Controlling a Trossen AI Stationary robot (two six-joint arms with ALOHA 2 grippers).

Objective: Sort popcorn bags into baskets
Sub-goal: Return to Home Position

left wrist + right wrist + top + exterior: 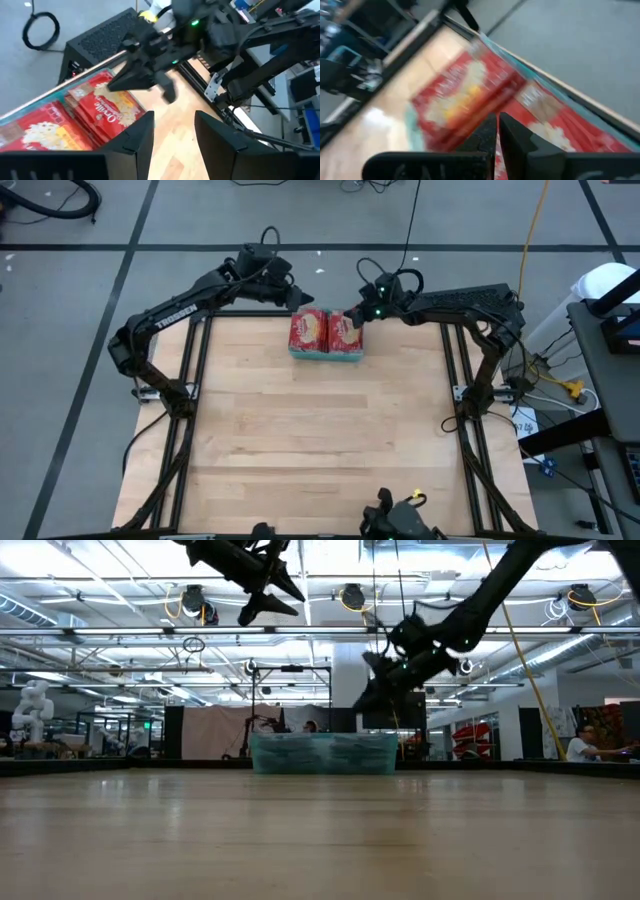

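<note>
Popcorn bags (311, 330) in basket (325, 359) — right tool (351, 318) overhead

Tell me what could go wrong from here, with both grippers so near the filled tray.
1. The right gripper hangs low over the tray's right end, where popcorn bags fill it; leaving sideways could snag a bag or the wall.
2. The tray sits at the table's far edge; a knock might push it off.
3. The left gripper is close by, higher up; the arms could clip each other.

Right end effector (497, 132), fingers closed, over popcorn bags (460, 95) in teal basket (540, 77)
</note>
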